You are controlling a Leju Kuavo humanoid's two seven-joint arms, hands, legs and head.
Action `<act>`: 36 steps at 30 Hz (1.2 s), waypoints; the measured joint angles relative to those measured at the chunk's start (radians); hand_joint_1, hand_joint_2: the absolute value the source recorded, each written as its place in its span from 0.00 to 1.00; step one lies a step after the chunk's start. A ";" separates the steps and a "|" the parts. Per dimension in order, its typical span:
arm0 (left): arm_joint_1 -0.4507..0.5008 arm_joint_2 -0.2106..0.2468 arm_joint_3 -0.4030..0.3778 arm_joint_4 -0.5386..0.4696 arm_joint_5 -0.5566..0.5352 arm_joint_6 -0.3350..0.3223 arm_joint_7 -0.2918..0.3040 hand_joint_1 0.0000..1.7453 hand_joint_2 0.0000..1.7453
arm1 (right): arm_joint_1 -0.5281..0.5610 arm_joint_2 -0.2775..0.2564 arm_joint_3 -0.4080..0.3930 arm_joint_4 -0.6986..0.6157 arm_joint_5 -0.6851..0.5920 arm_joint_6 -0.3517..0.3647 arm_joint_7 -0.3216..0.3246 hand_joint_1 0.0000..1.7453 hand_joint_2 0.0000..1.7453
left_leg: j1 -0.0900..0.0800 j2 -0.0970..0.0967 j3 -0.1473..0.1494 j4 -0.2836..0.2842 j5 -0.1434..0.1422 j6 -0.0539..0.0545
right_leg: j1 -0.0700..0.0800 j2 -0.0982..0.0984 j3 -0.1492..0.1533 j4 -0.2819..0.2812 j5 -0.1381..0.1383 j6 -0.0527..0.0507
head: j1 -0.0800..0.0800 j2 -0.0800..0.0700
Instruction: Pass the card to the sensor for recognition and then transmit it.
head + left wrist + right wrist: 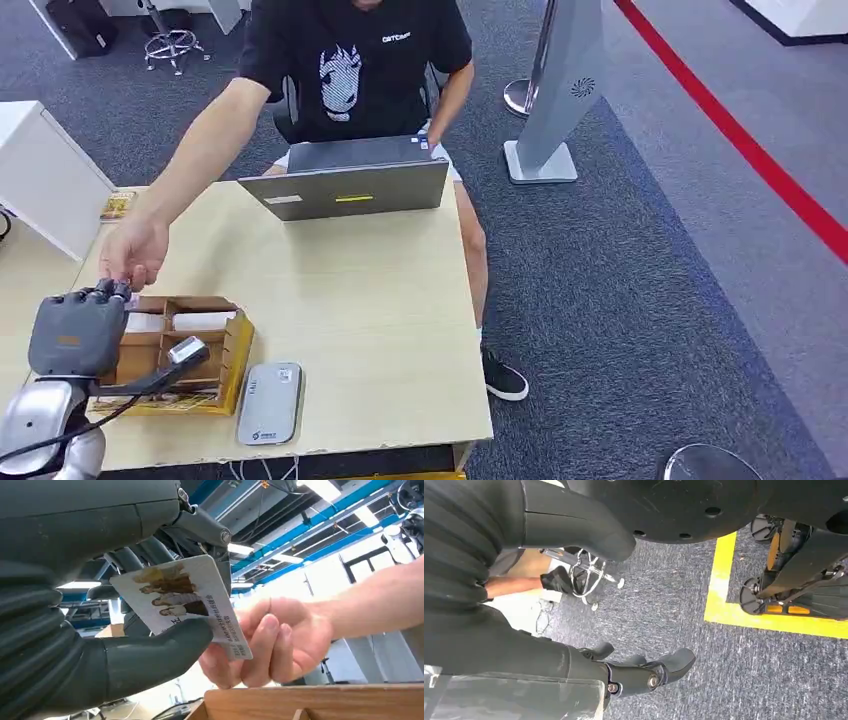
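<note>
Looking down from the head view, we see the left hand [78,330] raised at the near left of the table [370,300], above the far left corner of a wooden box [195,350]. A person's hand [133,250] reaches across from the far side and meets its fingertips. We cannot make out the card from here. A grey sensor [270,403] lies flat just right of the box, near the table's near edge, and a laptop [350,180] stands at the far edge in front of the seated person [350,60].

From the left wrist view, we see the card [182,602] pinched between the left hand's [145,620] thick thumb [160,652] and its darker fingers behind. The person's hand [270,645] grips the card's other end, so both hold it at once. The box's rim [310,700] runs below them.

From the right wrist view, we see the right hand [644,672] hanging over grey carpet [674,605] beside a yellow floor line [724,580], its fingers loosely curled, apart, holding nothing.
</note>
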 joint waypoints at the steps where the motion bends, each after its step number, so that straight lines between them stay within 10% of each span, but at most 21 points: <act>1: -0.001 0.000 0.000 0.000 0.000 0.000 0.000 1.00 1.00 | 0.000 0.000 0.000 0.000 0.000 0.000 0.000 0.00 1.00 | 0.000 0.000 0.000 0.000 0.000 0.000 | 0.000 0.000 0.000 0.000 0.000 0.000 | 0.000 0.000; 8: -0.001 -0.010 0.000 -0.044 0.012 0.001 -0.009 1.00 1.00 | 0.000 0.000 0.001 0.000 -0.012 0.000 0.002 0.00 1.00 | 0.000 0.000 0.000 0.000 0.000 0.000 | 0.000 0.001 0.000 0.000 0.000 0.000 | 0.000 0.000; 10: 0.000 -0.018 0.000 -0.070 0.011 0.000 -0.009 0.00 1.00 | 0.000 0.000 0.002 0.000 -0.017 0.000 0.003 0.00 1.00 | 0.000 0.000 -0.001 0.000 0.000 0.000 | 0.000 0.001 -0.001 0.000 0.000 0.000 | 0.000 0.000; 24: 0.066 -0.099 -0.034 -0.313 0.004 -0.007 -0.006 0.00 1.00 | 0.000 0.000 0.010 0.000 -0.047 -0.002 0.011 0.00 1.00 | 0.000 0.000 -0.001 0.000 0.000 0.000 | 0.000 0.000 -0.001 0.000 0.000 0.000 | 0.000 0.000; 36: 0.158 -0.086 -0.397 -0.438 0.031 -0.126 0.066 0.00 1.00 | 0.000 0.000 0.011 0.000 -0.120 -0.022 0.012 0.00 1.00 | 0.000 0.000 -0.001 0.000 -0.001 0.000 | 0.000 0.000 -0.001 -0.001 0.000 0.000 | 0.000 0.000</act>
